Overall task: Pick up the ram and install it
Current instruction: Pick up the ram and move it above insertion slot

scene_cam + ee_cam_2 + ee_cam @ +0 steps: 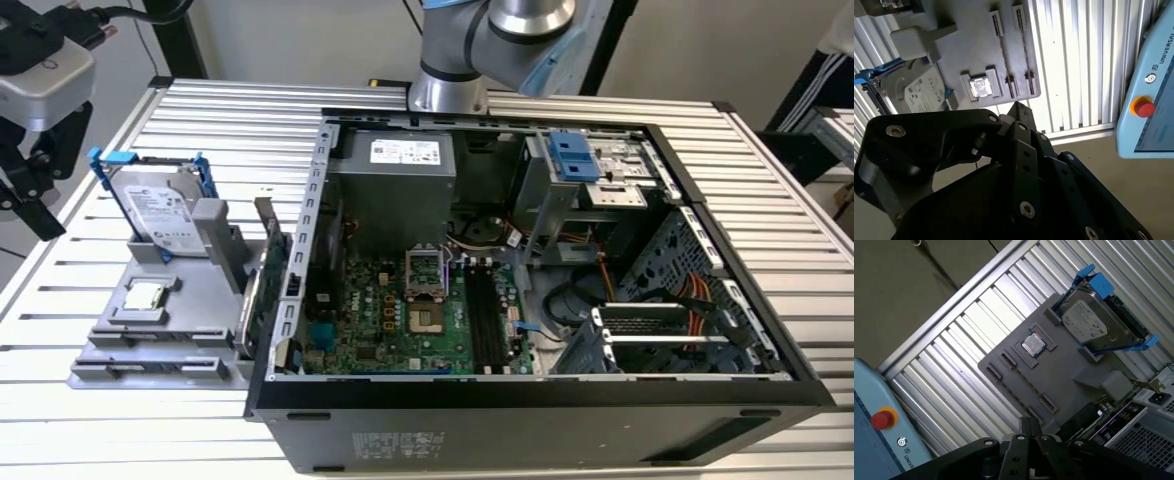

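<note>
1. Ram (478,318): I take it for one of the long dark strips standing in the memory slots on the motherboard (387,330), inside the open computer case (534,395). I cannot tell it from the slots for certain.
2. The case lies on its side across the middle of the slatted tabletop (174,110) and reaches its near edge.
3. My pincer (1016,106) hangs outside the case, above the tabletop's edge by the grey fixture (969,45), well apart from the ram.
4. Pincer state: in both wrist views the fingertips are drawn together to a point, with nothing visible between them.
5. The fixture sits near the tabletop's edge at the exterior view's left, just beside the case. On it:
   - a hard drive (158,205) stands upright in a blue frame;
   - a processor chip (147,295) lies flat in its recess;
   - a green card (274,290) stands on edge on the side nearest the case.
6. A light-blue pendant (1149,120) with a red button lies beyond the tabletop's edge.
</note>
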Robot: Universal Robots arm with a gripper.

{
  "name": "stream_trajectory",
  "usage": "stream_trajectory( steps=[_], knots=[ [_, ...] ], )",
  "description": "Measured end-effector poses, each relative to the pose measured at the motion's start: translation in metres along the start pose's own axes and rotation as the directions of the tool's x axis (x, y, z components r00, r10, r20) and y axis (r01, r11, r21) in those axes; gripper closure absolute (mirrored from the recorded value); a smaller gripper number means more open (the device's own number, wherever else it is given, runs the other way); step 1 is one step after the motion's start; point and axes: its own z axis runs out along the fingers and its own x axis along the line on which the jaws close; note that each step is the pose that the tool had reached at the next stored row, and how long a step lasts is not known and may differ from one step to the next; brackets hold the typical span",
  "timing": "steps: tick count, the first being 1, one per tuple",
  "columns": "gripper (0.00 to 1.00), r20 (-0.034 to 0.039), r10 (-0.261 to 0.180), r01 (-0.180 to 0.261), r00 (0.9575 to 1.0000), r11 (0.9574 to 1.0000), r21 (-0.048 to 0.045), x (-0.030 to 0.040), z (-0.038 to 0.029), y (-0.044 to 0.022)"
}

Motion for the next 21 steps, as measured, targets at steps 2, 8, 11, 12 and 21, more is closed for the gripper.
stream_trajectory(
  steps=[2, 8, 11, 12, 21],
  knots=[
    [1.00, -0.0005, -0.009, 0.009, 1.0000, 1.0000, -0.0001, 0.0000, 0.0000, 0.0000],
    [1.00, -0.0017, -0.034, 0.034, 0.9994, 0.9994, -0.0004, 0.0000, 0.0000, -0.0001],
    [1.00, -0.0023, -0.047, 0.047, 0.9989, 0.9989, -0.0006, 0.0000, 0.0000, 0.0000],
    [1.00, -0.0025, -0.051, 0.051, 0.9987, 0.9987, -0.0007, 0.0000, 0.0000, 0.0000],
    [1.00, -0.0028, -0.058, 0.058, 0.9983, 0.9983, -0.0007, 0.0000, 0.0000, 0.0000]
  ],
)
